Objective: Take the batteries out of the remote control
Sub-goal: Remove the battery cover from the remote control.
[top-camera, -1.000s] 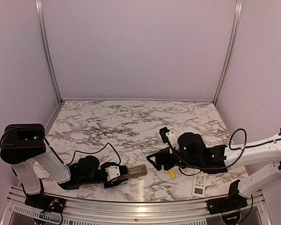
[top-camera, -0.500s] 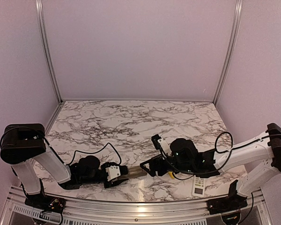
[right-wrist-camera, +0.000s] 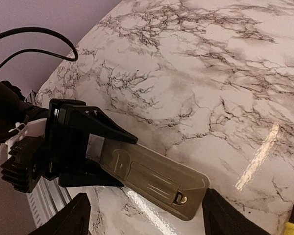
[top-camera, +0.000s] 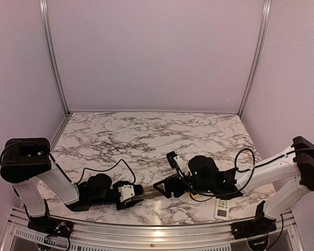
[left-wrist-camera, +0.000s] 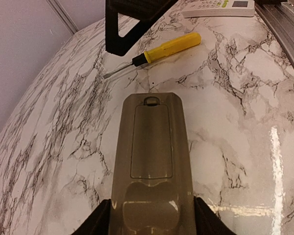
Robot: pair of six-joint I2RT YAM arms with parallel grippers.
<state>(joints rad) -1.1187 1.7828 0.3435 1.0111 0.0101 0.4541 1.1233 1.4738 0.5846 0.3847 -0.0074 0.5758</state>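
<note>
Remote control [top-camera: 149, 192] is lying along the worktop's [top-camera: 146, 136] near edge, the left gripper [top-camera: 136, 192] pinching one end, its latch end pointing into the right gripper's [top-camera: 164, 186] spread jaws.

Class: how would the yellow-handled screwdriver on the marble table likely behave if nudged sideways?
The screwdriver would probably roll: its handle looks round and it lies flat on the glossy table. It is likely stiff, with a thin metal shaft. The thicker handle may make it curve rather than roll straight.
</note>
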